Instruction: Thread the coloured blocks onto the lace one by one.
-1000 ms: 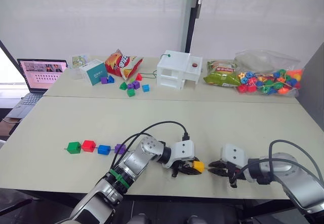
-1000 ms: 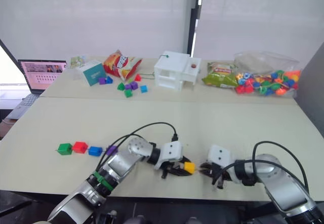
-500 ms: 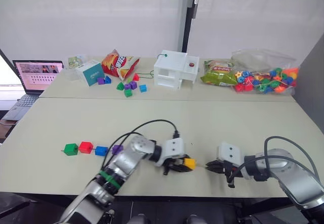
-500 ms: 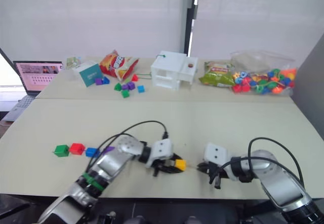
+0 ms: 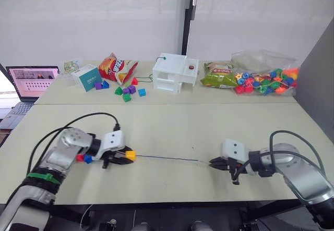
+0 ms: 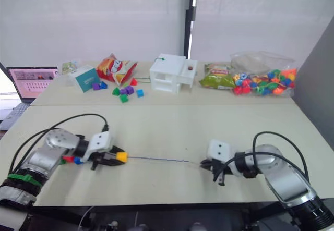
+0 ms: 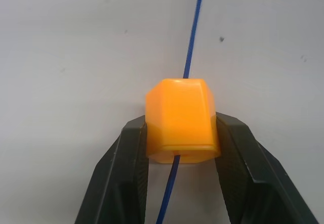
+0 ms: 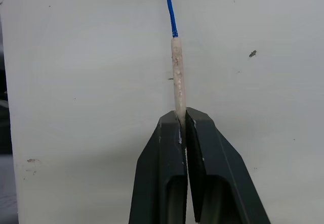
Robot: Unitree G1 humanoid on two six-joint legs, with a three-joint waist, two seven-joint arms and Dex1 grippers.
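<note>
Between the left gripper's closed-in fingers, the yellow block is sitting threaded on the lace, near the red and blue blocks. Right gripper is pinching the pale tip, jaws nearly shut. Last block likely being slid home; release seems next.

The yellow block sits clamped between my left jaws, the lace running through its bore. The lace lies straight across the bench to its pale tip, pinched in my right jaws. Red and blue blocks sit to the left of the yellow.
</note>
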